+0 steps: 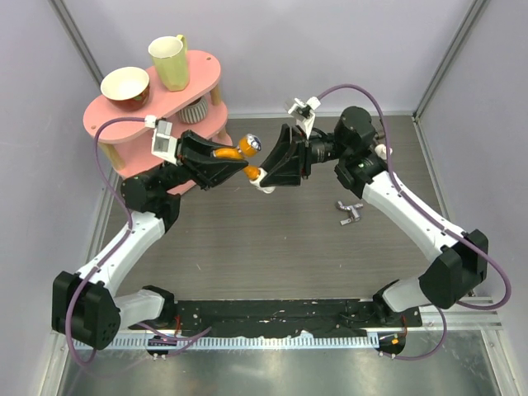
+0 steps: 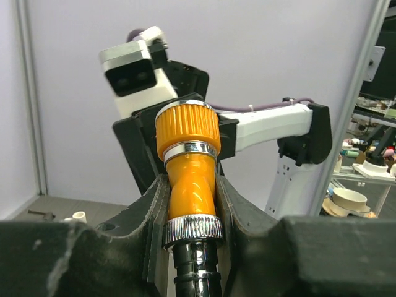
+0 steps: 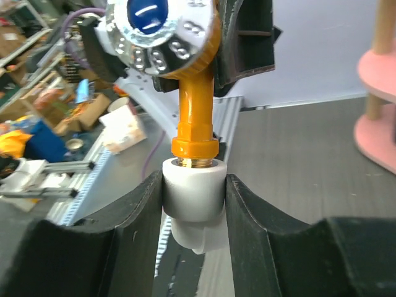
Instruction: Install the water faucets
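The water faucets hang in mid-air between my two grippers. An orange tap (image 1: pixel 233 153) with a silvery knob (image 3: pixel 158 25) lies in my left gripper (image 2: pixel 190 180), whose fingers (image 2: pixel 153 213) are shut on the tap's orange body (image 2: pixel 189 185) above a chrome ring. The tap's threaded end sits in the white pipe fitting (image 3: pixel 193 195). My right gripper (image 3: pixel 193 180) is shut on that fitting from both sides. In the top view the two grippers meet nose to nose, left gripper (image 1: pixel 224 161) and right gripper (image 1: pixel 272 171), with the fitting (image 1: pixel 266 185) just below.
A pink three-tier stand (image 1: pixel 111 124) with a bowl (image 1: pixel 125 85) and a yellow cup (image 1: pixel 169 62) is at the back left, close behind my left arm. Small silver metal pieces (image 1: pixel 350 213) lie on the table to the right. A loose white fitting (image 2: pixel 78 216) lies on the table.
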Tool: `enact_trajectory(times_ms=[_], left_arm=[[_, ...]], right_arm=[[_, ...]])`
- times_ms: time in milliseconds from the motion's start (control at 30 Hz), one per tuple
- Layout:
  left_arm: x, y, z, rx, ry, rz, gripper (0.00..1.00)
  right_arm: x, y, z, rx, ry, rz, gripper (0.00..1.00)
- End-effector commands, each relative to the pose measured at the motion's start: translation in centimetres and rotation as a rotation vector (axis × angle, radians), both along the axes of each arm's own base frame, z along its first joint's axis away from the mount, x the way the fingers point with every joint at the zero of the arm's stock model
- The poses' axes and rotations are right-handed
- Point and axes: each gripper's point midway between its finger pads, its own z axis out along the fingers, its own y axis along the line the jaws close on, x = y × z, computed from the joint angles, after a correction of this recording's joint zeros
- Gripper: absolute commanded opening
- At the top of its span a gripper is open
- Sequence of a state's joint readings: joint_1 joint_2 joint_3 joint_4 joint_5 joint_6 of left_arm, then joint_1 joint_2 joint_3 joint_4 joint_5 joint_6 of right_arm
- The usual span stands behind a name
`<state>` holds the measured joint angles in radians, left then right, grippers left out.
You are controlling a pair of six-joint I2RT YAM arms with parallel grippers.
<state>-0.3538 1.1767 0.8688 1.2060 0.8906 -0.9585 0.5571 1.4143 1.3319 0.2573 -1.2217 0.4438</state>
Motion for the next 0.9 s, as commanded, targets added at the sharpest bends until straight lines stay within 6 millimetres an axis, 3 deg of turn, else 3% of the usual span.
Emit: enact_trajectory(times_ms=[0, 33, 133, 200, 233, 300, 333, 533, 567, 700, 867], left_arm=[[-1.1, -1.1, -1.3, 0.035, -0.057, -0.079, 0.00], [-0.7, -0.9, -1.1, 0.010, -0.026, -0.058, 0.00], [1.3, -0.6, -1.4, -0.032, 0.121, 0.018, 0.00], [2.9, -0.5, -2.3, -0.038, 0.240, 0.070, 0.00], [3.3, 0.0, -2.1, -0.063, 0.274, 0.109, 0.00], [4.2, 0.3, -2.8, -0.068, 0.352, 0.158, 0.00], [4.5, 0.5, -3.1, -0.071, 0.378, 0.180, 0.00], [7.1, 2.6, -4.4, -0.104, 0.613, 0.366, 0.00], [7.9, 3.0, -5.4, -0.109, 0.701, 0.404, 0.00], [8.6, 3.4, -6.0, -0.139, 0.818, 0.426, 0.00], [9.2, 3.6, -7.0, -0.135, 0.914, 0.452, 0.00]], right_arm=[[-3.6, -0.6, 3.7, 0.061, 0.012, 0.160, 0.09], [-3.2, -0.7, 3.6, 0.065, 0.016, 0.141, 0.30], [-1.5, -1.3, 3.5, 0.071, 0.018, 0.061, 0.62], [-0.4, -1.6, 3.2, 0.047, 0.041, 0.005, 0.69], [0.9, -1.8, 3.1, 0.056, -0.029, -0.055, 0.75], [1.7, -2.2, 2.4, -0.001, -0.011, -0.133, 0.79], [3.2, -2.3, 2.3, -0.003, -0.079, -0.213, 0.82], [6.3, -4.1, 1.7, -0.059, -0.196, -0.478, 0.84], [7.5, -4.6, 1.5, -0.074, -0.247, -0.553, 0.85], [7.5, -5.0, 0.7, -0.092, -0.359, -0.606, 0.88], [6.6, -3.6, -0.8, -0.149, -0.559, -0.651, 0.94]])
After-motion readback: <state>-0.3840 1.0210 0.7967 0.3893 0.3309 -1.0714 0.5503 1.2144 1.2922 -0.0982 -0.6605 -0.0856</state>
